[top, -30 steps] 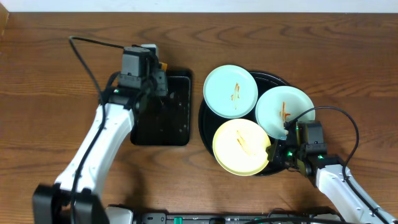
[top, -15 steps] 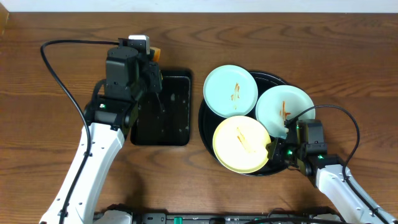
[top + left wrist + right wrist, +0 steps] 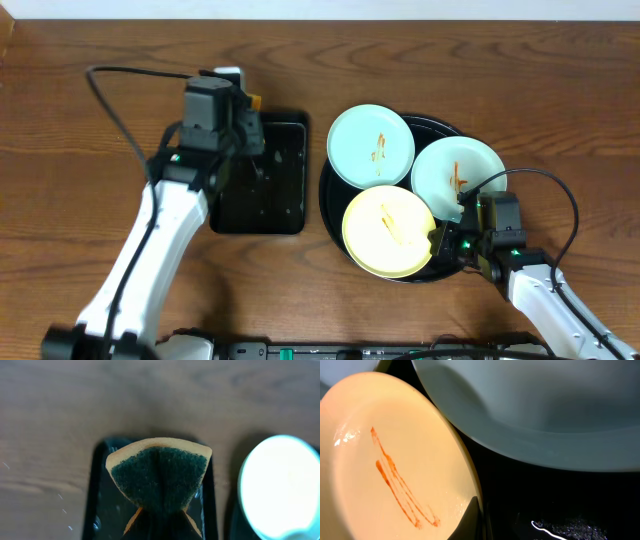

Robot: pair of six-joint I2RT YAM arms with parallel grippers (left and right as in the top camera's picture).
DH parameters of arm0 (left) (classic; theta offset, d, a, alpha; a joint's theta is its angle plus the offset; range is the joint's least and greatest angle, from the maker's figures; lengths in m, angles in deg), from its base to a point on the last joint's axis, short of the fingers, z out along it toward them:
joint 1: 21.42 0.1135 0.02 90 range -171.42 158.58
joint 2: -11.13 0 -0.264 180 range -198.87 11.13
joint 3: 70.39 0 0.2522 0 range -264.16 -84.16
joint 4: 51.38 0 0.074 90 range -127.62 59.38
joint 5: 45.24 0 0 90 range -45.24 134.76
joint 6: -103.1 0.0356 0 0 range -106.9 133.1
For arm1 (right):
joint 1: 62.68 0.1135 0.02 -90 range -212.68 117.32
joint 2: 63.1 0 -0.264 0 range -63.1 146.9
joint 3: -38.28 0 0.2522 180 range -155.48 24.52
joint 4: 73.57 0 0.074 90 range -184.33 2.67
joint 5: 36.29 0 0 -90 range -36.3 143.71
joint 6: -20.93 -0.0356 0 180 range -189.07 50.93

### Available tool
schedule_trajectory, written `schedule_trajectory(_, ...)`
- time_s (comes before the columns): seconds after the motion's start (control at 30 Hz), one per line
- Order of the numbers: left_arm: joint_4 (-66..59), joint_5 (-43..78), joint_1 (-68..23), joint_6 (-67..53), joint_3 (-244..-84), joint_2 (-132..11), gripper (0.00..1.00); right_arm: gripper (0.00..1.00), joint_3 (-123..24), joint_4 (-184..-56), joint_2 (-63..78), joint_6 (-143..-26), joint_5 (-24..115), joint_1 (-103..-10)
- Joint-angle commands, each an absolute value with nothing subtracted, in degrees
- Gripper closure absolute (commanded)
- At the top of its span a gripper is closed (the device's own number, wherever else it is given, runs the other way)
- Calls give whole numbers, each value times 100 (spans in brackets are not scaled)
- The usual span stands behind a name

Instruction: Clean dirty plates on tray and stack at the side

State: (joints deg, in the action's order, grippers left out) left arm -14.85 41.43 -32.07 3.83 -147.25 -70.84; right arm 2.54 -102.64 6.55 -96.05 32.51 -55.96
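Overhead view: left gripper (image 3: 248,130) hangs over small rect tray (image 3: 285,215). Left wrist cam alone shows it clamped on the sponge (image 3: 159,477), soft and folded, green scrub face out. Three plates sit on round black tray (image 3: 440,128): blue-green plate (image 3: 371,146) overhanging the rim, yellow plate (image 3: 388,233), 2nd blue-green plate (image 3: 457,175), all w/ orange smears. Prob stiff, light, slick, breakable; grab by rim. Right gripper (image 3: 447,243) sits at the yellow plate's edge; it's closed.
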Motion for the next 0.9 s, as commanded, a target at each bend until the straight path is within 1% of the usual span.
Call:
schedule_trajectory(0.0, -1348, 3721, -3220, 7, -14624, -7689, 93, 99, 265, -10234, 665, -9669, 3245, -5509)
schedule_trajectory(0.1, -1276, 3393, -3288, 11, -14624, -8271, 93, 99, 265, -10247, 665, -9669, 3245, -5509)
schedule_trajectory(0.37, -1129, 3310, -3784, 9, -14624, -9246, 92, 99, 265, -10251, 665, -9669, 3245, -5509)
schedule_trajectory(0.6, -1155, 3314, -4243, 7, -14626, -9324, 93, 99, 265, -10254, 665, -9667, 3245, -5509)
schedule_trajectory(0.87, -1171, 3312, -4353, -59, -14628, -9322, 93, 99, 265, -10254, 665, -9667, 3247, -5509)
